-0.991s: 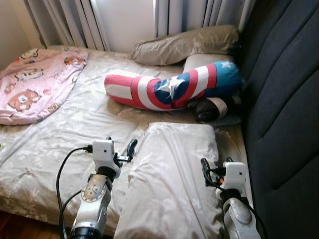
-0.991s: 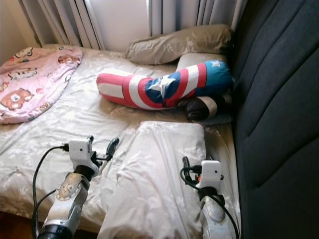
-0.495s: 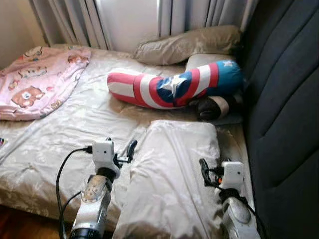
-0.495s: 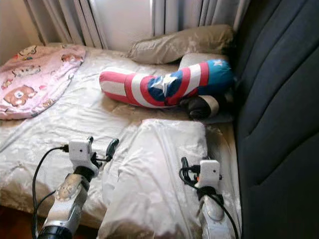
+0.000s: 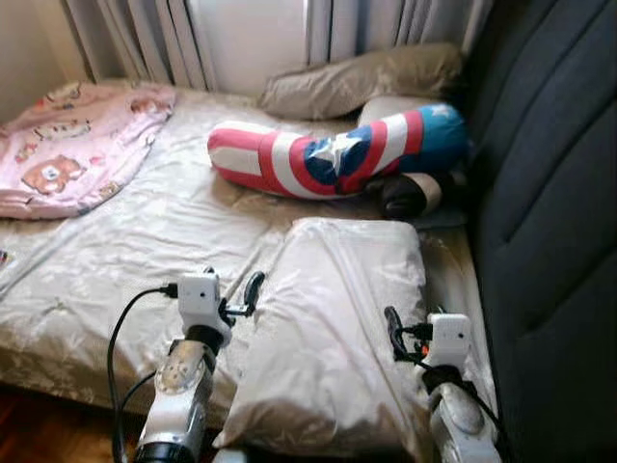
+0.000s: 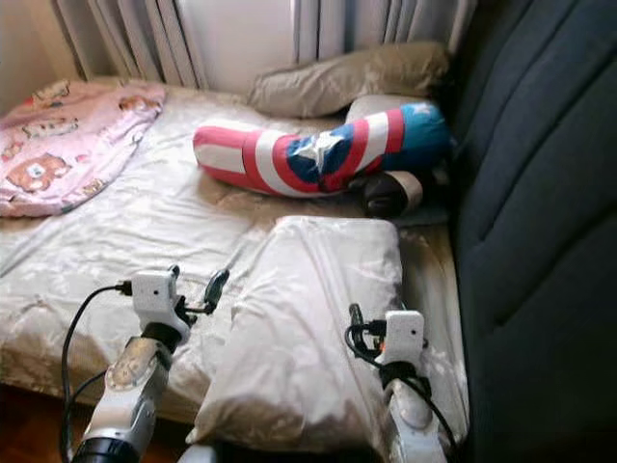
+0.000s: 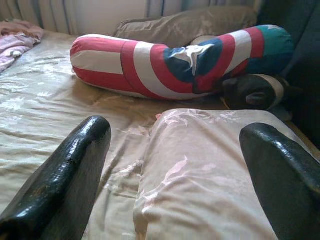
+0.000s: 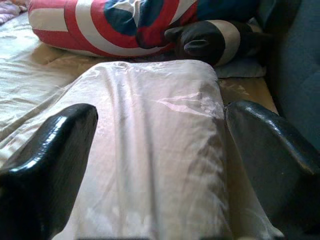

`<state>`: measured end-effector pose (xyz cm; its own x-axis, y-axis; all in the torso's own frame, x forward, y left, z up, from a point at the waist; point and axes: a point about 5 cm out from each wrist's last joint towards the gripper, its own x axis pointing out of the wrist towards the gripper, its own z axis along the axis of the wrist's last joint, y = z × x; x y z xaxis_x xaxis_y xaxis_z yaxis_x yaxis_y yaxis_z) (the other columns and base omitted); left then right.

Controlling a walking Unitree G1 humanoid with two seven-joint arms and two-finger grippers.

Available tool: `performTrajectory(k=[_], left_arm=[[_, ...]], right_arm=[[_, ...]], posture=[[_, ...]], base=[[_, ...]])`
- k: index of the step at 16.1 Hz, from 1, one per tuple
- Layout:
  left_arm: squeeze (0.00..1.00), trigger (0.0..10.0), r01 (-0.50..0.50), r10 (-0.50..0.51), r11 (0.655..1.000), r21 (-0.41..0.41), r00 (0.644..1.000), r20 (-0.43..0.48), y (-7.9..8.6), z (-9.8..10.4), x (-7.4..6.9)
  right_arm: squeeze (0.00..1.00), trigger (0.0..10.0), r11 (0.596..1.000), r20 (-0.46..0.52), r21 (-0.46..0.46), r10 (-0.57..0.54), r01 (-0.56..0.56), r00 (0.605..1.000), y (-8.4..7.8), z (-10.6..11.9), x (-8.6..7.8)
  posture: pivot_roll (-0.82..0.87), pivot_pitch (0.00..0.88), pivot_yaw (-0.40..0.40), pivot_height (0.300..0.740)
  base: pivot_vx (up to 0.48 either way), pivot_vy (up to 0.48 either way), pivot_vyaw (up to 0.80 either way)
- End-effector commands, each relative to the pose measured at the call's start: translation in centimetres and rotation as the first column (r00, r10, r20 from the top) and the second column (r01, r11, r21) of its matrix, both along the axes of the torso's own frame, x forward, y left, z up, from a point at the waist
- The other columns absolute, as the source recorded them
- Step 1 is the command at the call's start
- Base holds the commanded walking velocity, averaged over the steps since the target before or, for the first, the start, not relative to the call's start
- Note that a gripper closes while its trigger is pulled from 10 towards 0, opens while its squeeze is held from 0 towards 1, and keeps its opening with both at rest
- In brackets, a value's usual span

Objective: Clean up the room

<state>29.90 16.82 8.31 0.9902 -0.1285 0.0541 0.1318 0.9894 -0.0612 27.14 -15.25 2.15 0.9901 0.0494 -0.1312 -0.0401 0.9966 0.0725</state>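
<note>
Two grippers, left gripper (image 5: pixel 253 287) and right gripper (image 5: pixel 390 325), fingers spread wide, empty, flanking cream pillow (image 5: pixel 337 338) on bed (image 5: pixel 145 241).

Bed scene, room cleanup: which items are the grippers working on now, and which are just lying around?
Working on, not held:
- white pillow, between the two grippers
- left gripper, fingers open at its left edge
- right gripper, fingers open at its right edge

Lying about:
- striped star bolster
- beige pillow
- pink bear blanket
- dark plush toy
</note>
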Motion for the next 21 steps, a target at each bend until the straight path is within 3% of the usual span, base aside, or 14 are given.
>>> performTrajectory(k=[1, 18, 21], left_arm=[[0.00, 10.0, 0.008, -0.008, 1.000, 0.012, 1.000, -0.007, -0.18, 0.09, 0.10], [0.00, 10.0, 0.013, -0.013, 1.000, 0.002, 1.000, -0.009, -0.13, 0.16, 0.11], [0.00, 10.0, 0.014, -0.014, 1.000, 0.003, 1.000, -0.008, -0.11, 0.19, 0.12]], right_arm=[[0.00, 10.0, 1.000, -0.002, -0.002, -0.008, 0.008, 1.000, -0.24, -0.06, -0.12], [0.00, 10.0, 1.000, 0.002, -0.007, -0.009, 0.009, 1.000, -0.19, -0.02, -0.11], [0.00, 10.0, 1.000, 0.005, -0.006, -0.018, 0.018, 1.000, -0.25, 0.09, -0.01]], posture=[[-0.01, 0.061, -0.045, 0.660], [-0.01, 0.067, -0.044, 0.660], [-0.01, 0.068, -0.044, 0.660]], base=[[0.000, 0.000, 0.00], [0.000, 0.000, 0.00], [0.263, 0.000, 0.00]])
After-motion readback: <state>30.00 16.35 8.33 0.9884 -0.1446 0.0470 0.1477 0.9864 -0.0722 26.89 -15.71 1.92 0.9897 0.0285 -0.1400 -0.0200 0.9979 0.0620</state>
